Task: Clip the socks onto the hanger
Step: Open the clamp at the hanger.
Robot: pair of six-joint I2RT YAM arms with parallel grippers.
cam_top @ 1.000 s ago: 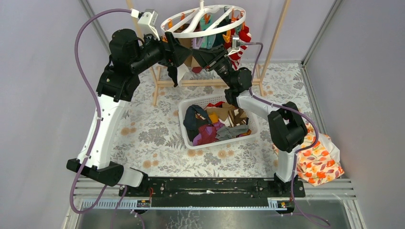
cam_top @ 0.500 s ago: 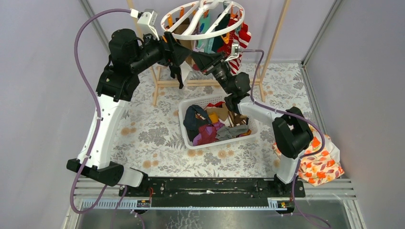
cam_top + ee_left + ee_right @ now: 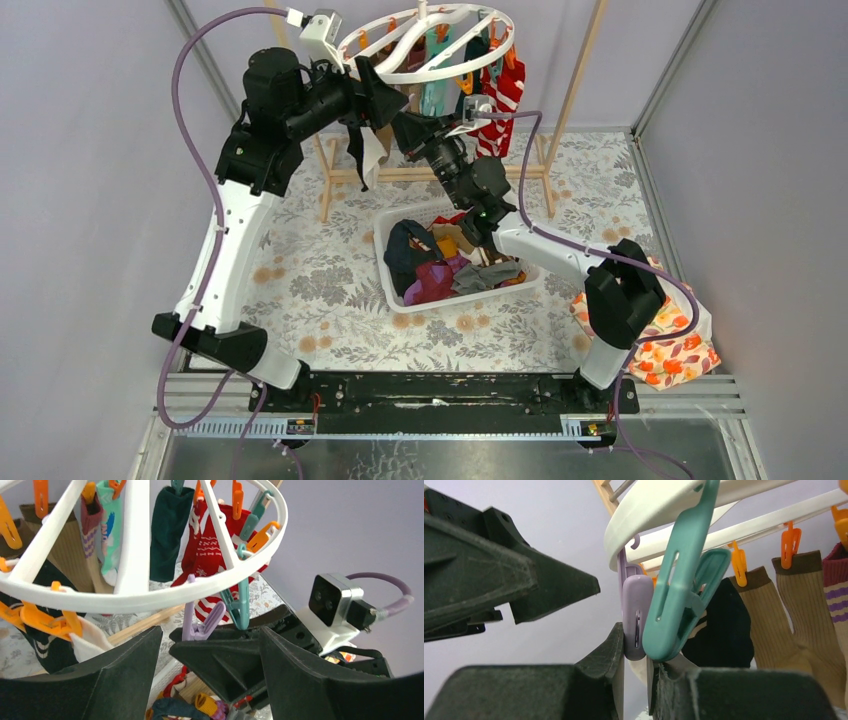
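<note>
The white ring hanger point(image 3: 430, 78) hangs at the back with several socks clipped on, among them a red-and-white striped one point(image 3: 503, 100) and a black and white pair point(image 3: 365, 150). My left gripper point(image 3: 383, 95) is just under the ring's near-left rim, open wide and empty point(image 3: 210, 640). My right gripper point(image 3: 405, 125) points up-left beneath the same rim. In the right wrist view it point(image 3: 638, 665) is nearly closed, with the lower end of a lavender clip point(image 3: 636, 615) between the tips and a teal clip point(image 3: 679, 595) beside it. Loose socks point(image 3: 450, 265) lie in the basket.
A white slotted basket point(image 3: 400, 300) stands mid-table under the right arm. A light wooden rack frame point(image 3: 400, 175) stands behind it and carries the hanger. An orange floral bag point(image 3: 665, 340) sits at the right edge. Grey walls close in on both sides.
My right gripper turned under the ring and closed on the lavender clip. My left arm shifted a little near the rim. The ring turned and tilted a little.
</note>
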